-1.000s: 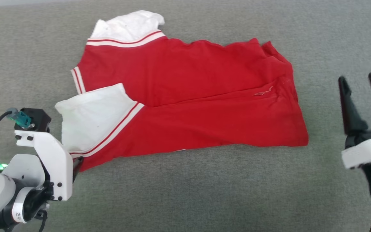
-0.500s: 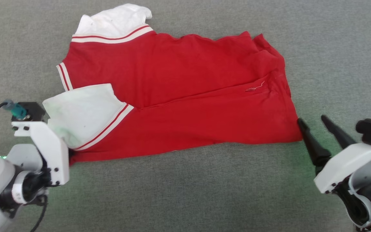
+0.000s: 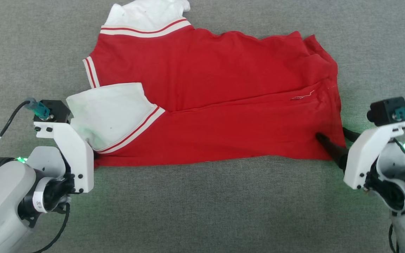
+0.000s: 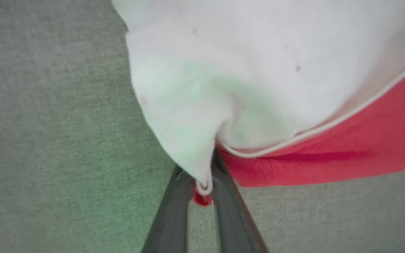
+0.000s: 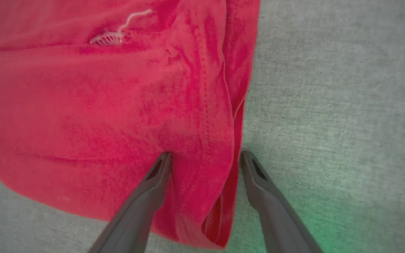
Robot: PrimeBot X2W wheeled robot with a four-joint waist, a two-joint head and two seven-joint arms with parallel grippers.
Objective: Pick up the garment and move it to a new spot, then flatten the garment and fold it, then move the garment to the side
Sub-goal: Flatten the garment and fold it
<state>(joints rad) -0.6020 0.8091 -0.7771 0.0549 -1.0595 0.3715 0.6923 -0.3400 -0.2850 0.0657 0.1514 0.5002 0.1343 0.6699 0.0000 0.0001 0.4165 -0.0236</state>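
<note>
Since the earlier pictures, the right gripper (image 3: 332,133) has come in from beside the garment (image 3: 223,88) to straddle its near right corner, while the left gripper (image 4: 202,179) stays at the near left corner.

At the left, the head view hides the left fingers behind a white bracket (image 3: 77,154). The left wrist view shows them drawn almost together on a pinch of the white sleeve (image 3: 107,116) and a bit of red hem.

The garment lies flat on the grey cloth surface (image 3: 202,211). Its long axis runs left to right, sleeves toward the left and bottom hem toward the right, so its near edge spans from one gripper to the other.

At the right, the right wrist view gives what the head view leaves unclear. The fingers stand wide apart and hold nothing yet. One tip presses on the red fabric and the other rests on the grey surface just outside the side edge, with the corner between them. Closing here would likely catch that corner, matching the left arm's hold.
</note>
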